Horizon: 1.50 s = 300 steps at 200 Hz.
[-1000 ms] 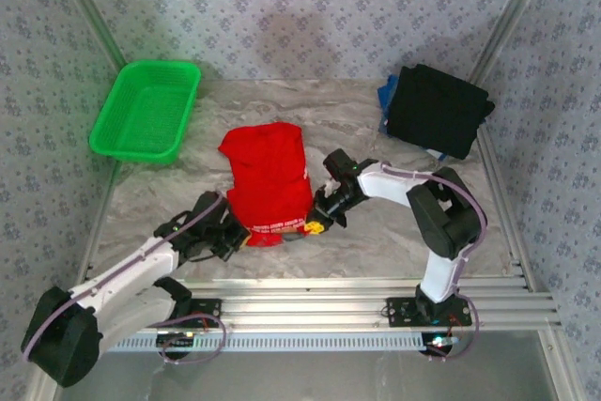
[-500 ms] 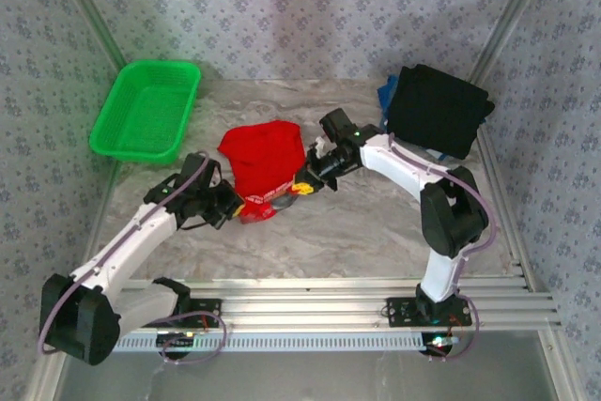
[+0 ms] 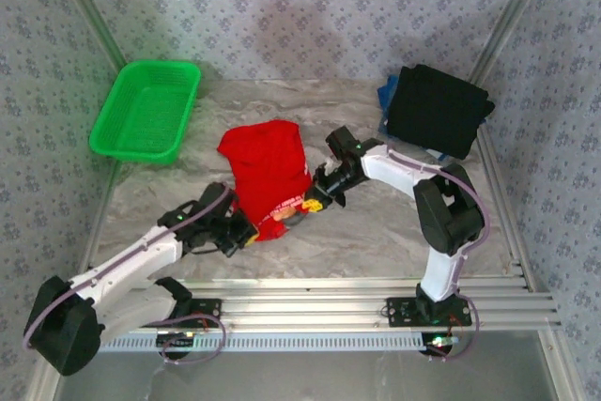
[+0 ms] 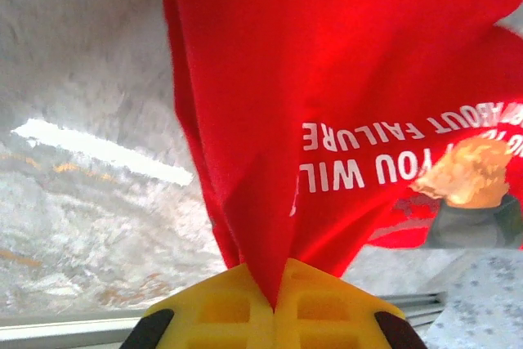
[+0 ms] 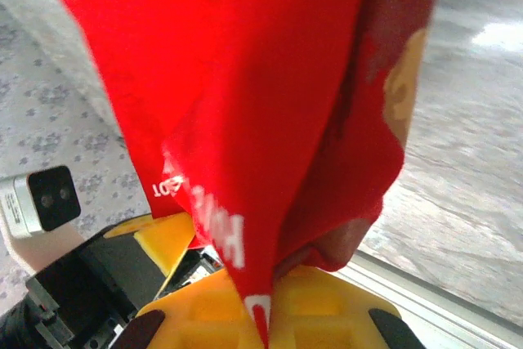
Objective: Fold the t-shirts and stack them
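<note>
**Both grippers clamped on the red tee's near hem**

On the overhead camera I see the red t-shirt [image 3: 266, 168] bunched in the middle of the marble table [image 3: 376, 241]. Its far end lies on the surface and its near hem is gathered between my two arms. The left gripper [image 3: 246, 230] sits at the shirt's seven o'clock corner and the right gripper [image 3: 315, 202] at its four o'clock corner. Each has its jaws closed tight on a fold of red cloth.

On the left wrist camera the fabric comes out of the seam between the yellow jaws and fans upward. White lettering and an orange-and-tan printed figure show toward three o'clock in that picture, and the letters read upside down. On the right wrist camera the cloth likewise comes straight out from between the closed yellow jaws. A strip of white lettering runs down to the pinch point there, and the rest of the shirt spreads wide above it.

The green mesh basket [image 3: 146, 110] stands at ten o'clock from the shirt, well apart from it, beside the left wall. At two o'clock, near the back right corner, a folded black t-shirt [image 3: 437, 110] lies on top of a blue t-shirt [image 3: 385, 93]. I can make out just an edge of the blue one, on its left side.
</note>
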### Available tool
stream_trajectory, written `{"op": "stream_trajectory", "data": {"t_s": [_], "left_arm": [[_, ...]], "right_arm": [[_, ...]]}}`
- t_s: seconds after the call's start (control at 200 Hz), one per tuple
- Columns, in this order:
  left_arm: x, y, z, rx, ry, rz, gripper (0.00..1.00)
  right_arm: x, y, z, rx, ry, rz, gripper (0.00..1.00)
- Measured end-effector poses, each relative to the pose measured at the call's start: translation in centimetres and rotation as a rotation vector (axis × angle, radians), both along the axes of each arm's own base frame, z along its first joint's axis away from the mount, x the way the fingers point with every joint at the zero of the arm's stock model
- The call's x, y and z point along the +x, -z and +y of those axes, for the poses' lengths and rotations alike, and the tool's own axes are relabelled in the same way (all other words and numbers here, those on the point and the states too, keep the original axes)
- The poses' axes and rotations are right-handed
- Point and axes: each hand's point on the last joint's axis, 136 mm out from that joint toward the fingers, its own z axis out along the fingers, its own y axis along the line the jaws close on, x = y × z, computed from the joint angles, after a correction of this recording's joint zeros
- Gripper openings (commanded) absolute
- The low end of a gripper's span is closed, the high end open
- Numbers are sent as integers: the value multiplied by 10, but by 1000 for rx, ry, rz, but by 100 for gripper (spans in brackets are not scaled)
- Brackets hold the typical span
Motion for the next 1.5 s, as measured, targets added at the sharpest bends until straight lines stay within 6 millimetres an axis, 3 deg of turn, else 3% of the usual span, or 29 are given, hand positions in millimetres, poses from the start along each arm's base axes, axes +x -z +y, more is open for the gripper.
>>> {"op": "stream_trajectory", "data": {"t_s": [0.12,0.26,0.33,0.75,1.069,1.499], "left_arm": [[-15,12,-4,24,29,-3,18],[-27,25,1,73,35,-18,50],[-29,27,2,78,35,-48,56],[-34,20,-19,39,5,-195,59],[-49,23,-21,72,61,-276,60],[-43,35,-11,170,28,-360,63]], "right_arm": [[-19,18,-11,-27,15,50,1],[-32,36,-18,-44,22,81,1],[-34,39,-19,-47,24,87,1],[-37,46,-17,-19,15,65,1],[-40,48,-16,-6,9,68,1],[-41,49,-16,4,6,66,1]]}}
